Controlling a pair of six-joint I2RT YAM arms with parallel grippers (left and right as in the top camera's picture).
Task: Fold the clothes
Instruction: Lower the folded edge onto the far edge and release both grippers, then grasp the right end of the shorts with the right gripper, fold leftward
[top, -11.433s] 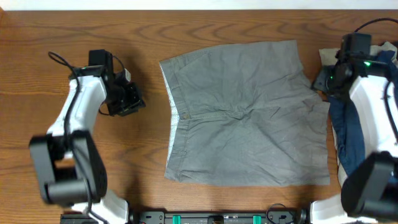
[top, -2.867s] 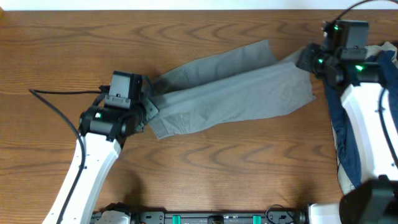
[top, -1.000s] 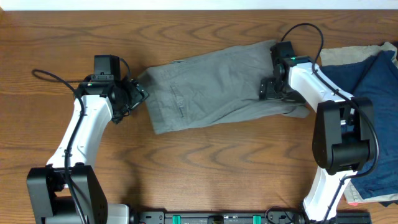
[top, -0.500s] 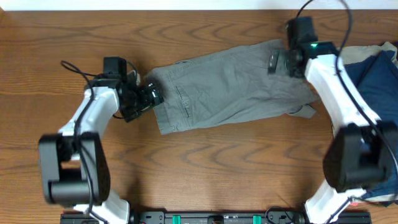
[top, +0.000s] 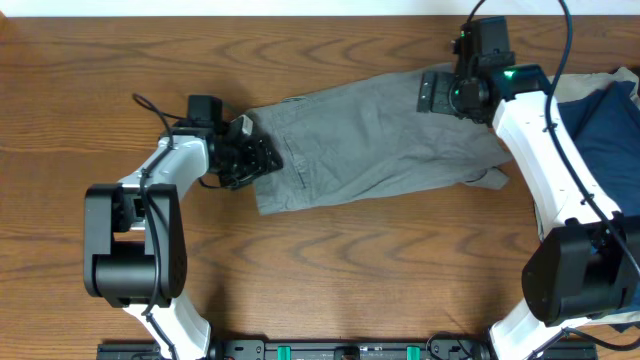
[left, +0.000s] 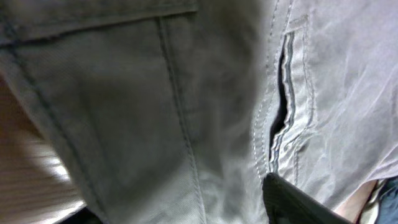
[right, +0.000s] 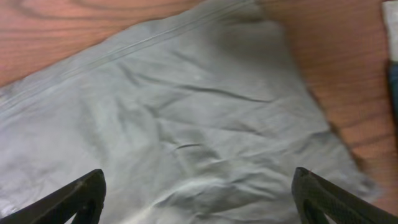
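Observation:
The grey shorts lie folded in half lengthwise across the wooden table, waistband end at the left. My left gripper is low over that waistband end. Its wrist view is filled by the shorts with a pocket slit, and the fingers stand apart with nothing pinched. My right gripper hovers over the shorts' upper right edge. In its wrist view the shorts lie wrinkled below the wide-open, empty fingers.
A navy blue garment lies on a beige cloth at the table's right edge, next to my right arm. Bare wooden table runs in front of the shorts and to their left.
The shorts went from spread flat to folded in half. In the last second my left gripper moved right onto the waistband end, and my right gripper moved up to the upper right edge.

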